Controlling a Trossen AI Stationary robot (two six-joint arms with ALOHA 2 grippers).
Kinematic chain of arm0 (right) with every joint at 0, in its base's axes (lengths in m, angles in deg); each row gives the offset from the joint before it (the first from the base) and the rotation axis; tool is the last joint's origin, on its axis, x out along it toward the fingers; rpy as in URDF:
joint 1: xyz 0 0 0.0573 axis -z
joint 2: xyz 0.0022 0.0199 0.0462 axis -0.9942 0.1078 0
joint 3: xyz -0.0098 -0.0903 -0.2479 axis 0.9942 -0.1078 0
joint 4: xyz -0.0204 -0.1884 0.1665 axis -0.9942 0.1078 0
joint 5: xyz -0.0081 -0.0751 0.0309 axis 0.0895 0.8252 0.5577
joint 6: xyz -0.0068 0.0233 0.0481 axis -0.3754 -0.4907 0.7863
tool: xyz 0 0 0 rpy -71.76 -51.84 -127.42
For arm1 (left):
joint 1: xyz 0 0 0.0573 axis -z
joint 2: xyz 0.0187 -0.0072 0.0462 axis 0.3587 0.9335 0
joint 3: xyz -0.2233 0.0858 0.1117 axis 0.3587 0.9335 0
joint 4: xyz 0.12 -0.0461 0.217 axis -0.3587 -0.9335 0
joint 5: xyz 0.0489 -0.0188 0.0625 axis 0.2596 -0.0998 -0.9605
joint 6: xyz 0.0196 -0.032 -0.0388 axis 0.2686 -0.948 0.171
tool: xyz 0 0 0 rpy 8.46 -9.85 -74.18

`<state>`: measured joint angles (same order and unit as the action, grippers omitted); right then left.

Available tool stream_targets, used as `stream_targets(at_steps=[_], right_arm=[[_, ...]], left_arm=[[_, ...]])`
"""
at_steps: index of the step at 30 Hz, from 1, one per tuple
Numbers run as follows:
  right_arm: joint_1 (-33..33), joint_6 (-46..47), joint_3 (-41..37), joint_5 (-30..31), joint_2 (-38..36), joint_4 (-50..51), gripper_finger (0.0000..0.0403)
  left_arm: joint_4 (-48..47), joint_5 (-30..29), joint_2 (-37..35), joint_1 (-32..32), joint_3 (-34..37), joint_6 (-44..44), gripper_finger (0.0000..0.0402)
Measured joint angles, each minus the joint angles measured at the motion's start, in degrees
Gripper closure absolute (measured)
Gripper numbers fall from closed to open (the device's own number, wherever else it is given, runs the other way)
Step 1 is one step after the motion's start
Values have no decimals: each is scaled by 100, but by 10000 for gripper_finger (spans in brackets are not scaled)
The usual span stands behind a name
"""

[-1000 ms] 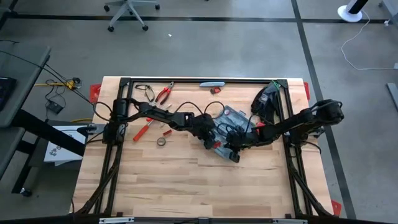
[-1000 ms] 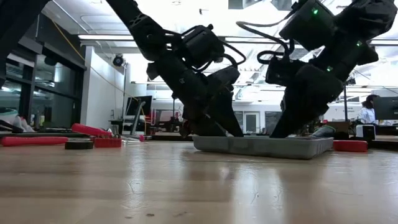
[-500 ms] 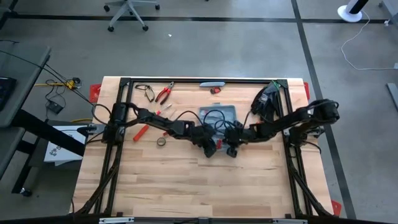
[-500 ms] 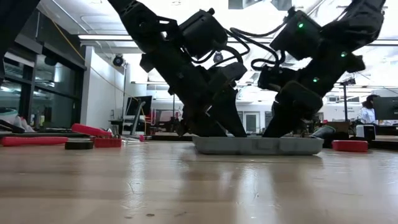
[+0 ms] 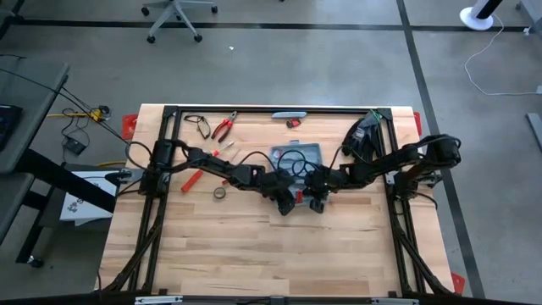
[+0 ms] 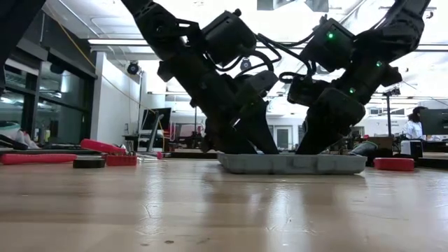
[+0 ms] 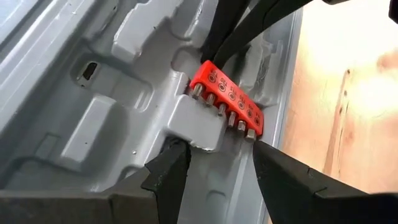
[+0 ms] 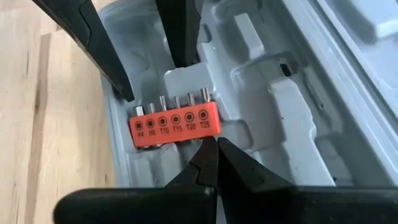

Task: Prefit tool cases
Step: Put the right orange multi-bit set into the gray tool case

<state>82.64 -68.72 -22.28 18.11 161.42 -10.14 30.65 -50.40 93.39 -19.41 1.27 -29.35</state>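
Case (image 5: 298,158) lay open, flat on table (image 5: 254,246), mid-table toward far edge, between both arms. Red bit holder (image 8: 176,125) was seated in moulded slot near case's front rim, bits pointing left. Left gripper (image 7: 214,163) was lowered into case, fingers (image 7: 169,174) spread wide to either side of holder, nothing gripped. Right gripper (image 8: 212,155) was met from opposite side, jaws pressed together, tips at holder's edge, nothing held. Loose red tools (image 5: 222,129) and tape roll (image 5: 219,192) were seen left of case.
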Motion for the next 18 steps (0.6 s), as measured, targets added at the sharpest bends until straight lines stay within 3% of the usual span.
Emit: stream_targets(at_steps=[18], right_arm=[[-2,67,47,-110,-22,-823,403]], left_arm=[[451,-135,-94,-56,-13,739,236]])
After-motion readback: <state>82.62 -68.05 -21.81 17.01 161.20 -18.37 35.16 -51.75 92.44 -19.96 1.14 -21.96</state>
